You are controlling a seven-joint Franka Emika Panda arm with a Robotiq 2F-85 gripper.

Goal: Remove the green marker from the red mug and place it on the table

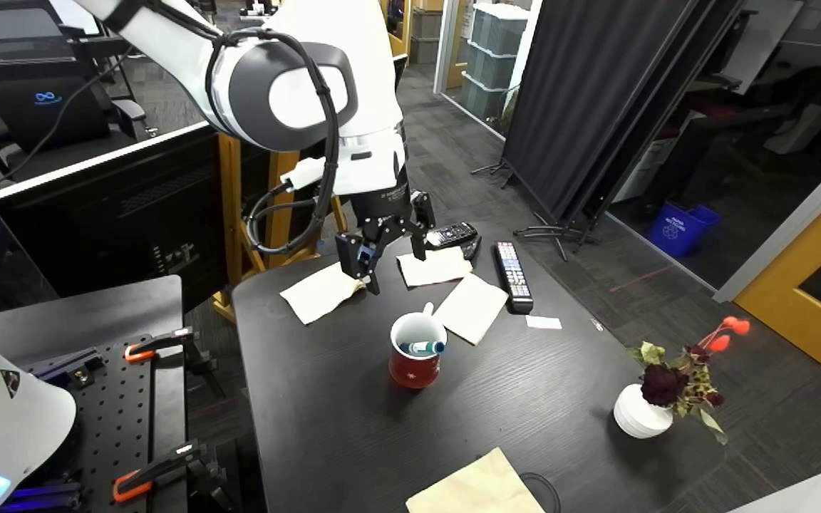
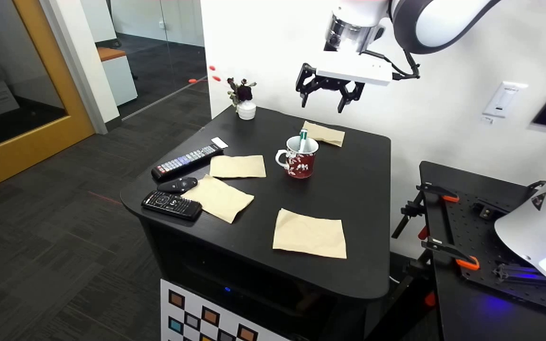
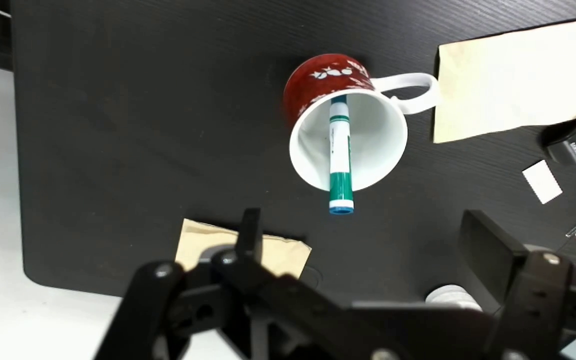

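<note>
Higher than the round red ceramic mug point(image 2: 300, 166), the black two-fingered end effector point(image 2: 322, 108) gapes wide, empty; best pinch the slim green-and-white plastic marker point(image 3: 340, 155) above the rim.

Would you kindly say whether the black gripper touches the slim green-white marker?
Apart: an exterior view shows the gripper above the marker, a clear gap between.

The pincer point(image 2: 322, 108) is black and angular, studded with round silvery screws point(image 3: 164, 270). Above it, the white arm point(image 1: 364, 43) carries a grey ring point(image 1: 250, 96) and looped black cables point(image 1: 331, 139).
</note>
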